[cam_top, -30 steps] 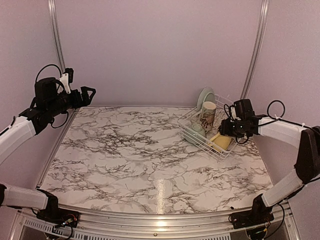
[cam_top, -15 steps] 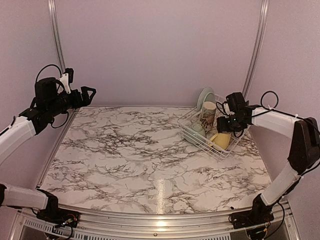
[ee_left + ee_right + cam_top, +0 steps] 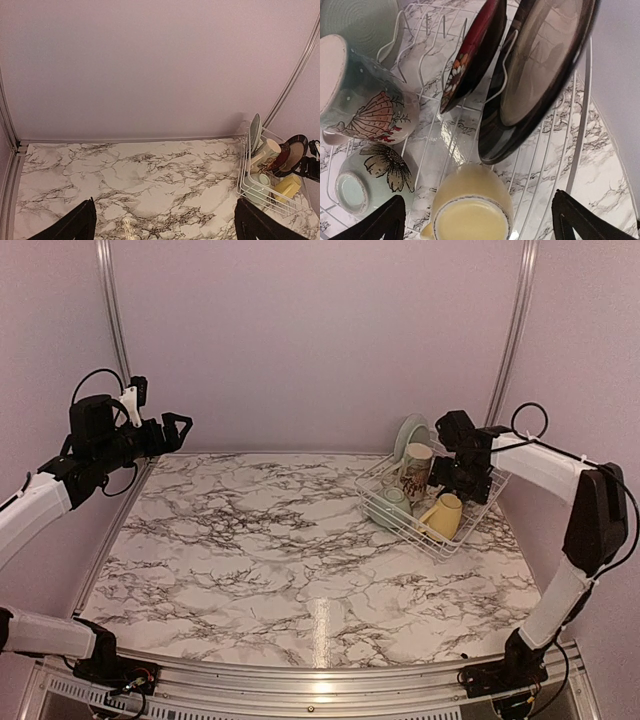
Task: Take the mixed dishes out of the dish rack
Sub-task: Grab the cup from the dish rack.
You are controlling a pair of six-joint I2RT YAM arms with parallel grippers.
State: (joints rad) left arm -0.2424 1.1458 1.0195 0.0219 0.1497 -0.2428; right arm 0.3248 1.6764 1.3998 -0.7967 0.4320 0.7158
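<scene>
Glazed ceramic, the small yellow mug (image 3: 470, 215) sits tilted at the near end of the dish rack (image 3: 403, 530), base towards the right wrist camera. It is probably light, rigid, slick and easily chipped, and best pinched across its body. Beside it lie an upturned pale-green bowl (image 3: 362, 185) and the cream printed mug (image 3: 367, 100), with the red plate (image 3: 472, 60) on edge behind. The right gripper (image 3: 458, 483) hangs just above, spread wide and empty, and the left gripper (image 3: 176, 430), well apart, likewise
</scene>
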